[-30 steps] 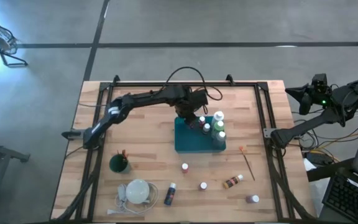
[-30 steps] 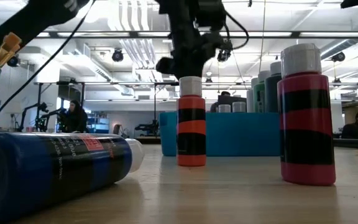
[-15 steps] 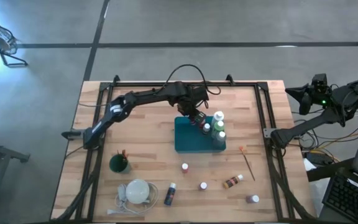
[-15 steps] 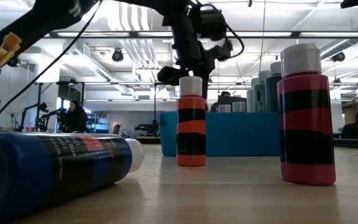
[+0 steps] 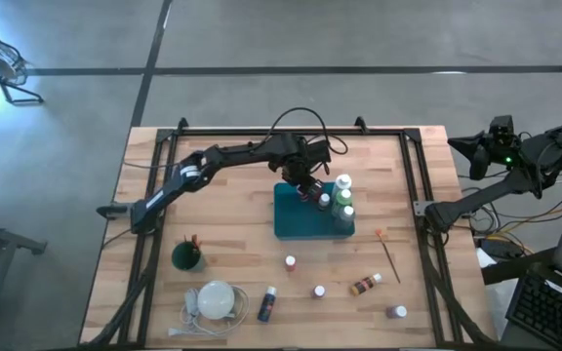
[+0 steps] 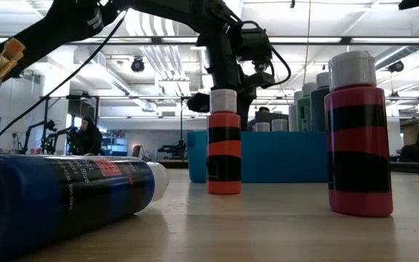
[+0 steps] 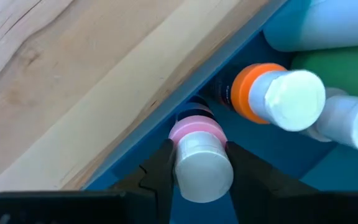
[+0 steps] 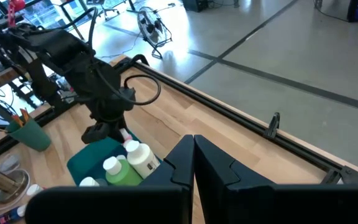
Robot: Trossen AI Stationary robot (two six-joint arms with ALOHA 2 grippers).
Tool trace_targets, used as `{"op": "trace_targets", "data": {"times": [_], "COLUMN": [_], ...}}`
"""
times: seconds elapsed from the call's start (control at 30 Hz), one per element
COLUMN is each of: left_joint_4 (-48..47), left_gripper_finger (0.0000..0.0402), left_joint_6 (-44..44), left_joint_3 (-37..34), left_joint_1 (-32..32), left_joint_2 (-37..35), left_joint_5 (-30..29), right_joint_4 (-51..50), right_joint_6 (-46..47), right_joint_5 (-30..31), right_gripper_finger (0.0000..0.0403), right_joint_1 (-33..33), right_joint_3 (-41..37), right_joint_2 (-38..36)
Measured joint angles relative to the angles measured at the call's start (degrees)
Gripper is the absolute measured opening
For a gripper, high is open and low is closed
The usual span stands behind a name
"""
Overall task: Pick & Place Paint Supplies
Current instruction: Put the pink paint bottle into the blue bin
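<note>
Fingers of the left gripper [image 7: 197, 165] clasp a pink paint bottle [image 7: 199, 152] by its white cap, lowering it upright into the teal tray [image 5: 291, 222] beside stored bottles. The right gripper [image 8: 193, 163], fingers closed and empty, waits off the counter [image 5: 232, 244].

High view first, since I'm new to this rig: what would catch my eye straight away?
The left gripper over the teal tray at mid-table, shut on a pink bottle beside an orange bottle. More bottles lie scattered near the table's front, and the right gripper waits shut off the right edge.
</note>
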Motion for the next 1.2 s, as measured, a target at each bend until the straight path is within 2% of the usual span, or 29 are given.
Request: {"op": "trace_targets", "data": {"times": [0.17,0.47,0.77,1.2], "left_joint_4": [0.07,0.26,-0.07,-2.36], "left_gripper_finger": [0.0122,0.0150,0.0155,0.0156], "left_joint_6": [-0.22,-0.69,-1.14,-1.37], "left_joint_3": [0.00,0.00,0.46,0.59], "left_joint_1": [-0.01,0.00,0.02,0.15], "left_joint_2": [0.07,0.11,0.23,0.26], "left_joint_5": [0.08,0.46,3.20,1.88], "right_joint_4": [0.01,0.02,0.01,0.00], "right_joint_6": [-0.01,0.03,-0.01,-0.04], "right_joint_5": [0.00,0.00,0.00,0.00], "right_gripper_finger": [0.0008,0.0009,0.0008,0.0008], "right_joint_1": [0.00,0.00,0.00,0.00], "right_joint_3": [0.01,0.01,-0.01,0.00], "right_joint_2": [-0.01,-0.01,0.01,0.01]}}
